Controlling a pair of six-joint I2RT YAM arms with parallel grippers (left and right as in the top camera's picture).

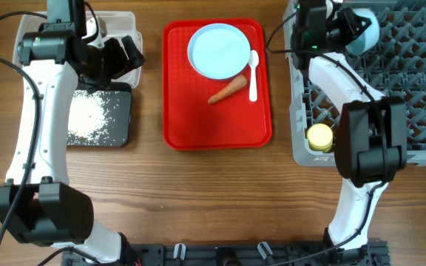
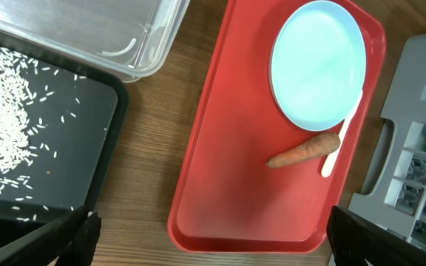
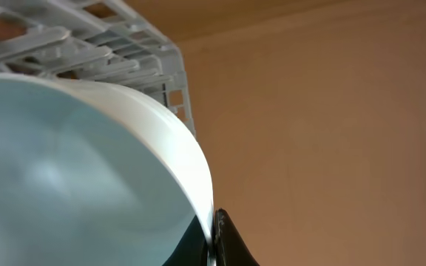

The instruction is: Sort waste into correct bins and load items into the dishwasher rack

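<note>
Serving tray (image 1: 191, 125) central on the desk (image 1: 198, 192): plate (image 1: 219, 50) at its back, carrot (image 1: 228, 90) in front, spoon (image 1: 254, 74) right. Left of it, rice (image 1: 87, 114) in the shallow tray (image 1: 122, 127), tub (image 1: 126, 22) behind. Rack (image 1: 420, 89) on my right: cup (image 1: 319, 137) near-left, bowl (image 1: 364, 33) far-left.

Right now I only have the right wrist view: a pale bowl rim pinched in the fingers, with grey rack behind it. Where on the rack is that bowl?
Observer: The right gripper holds the light-blue and white bowl at the far left corner of the dishwasher rack.
Operator: Is anything loaded already?
Observer: A yellow cup sits in the rack's near left corner.
Operator: What is waiting outside the rack?
Observer: On the red tray lie the pale-blue plate, the carrot and the white spoon.
</note>
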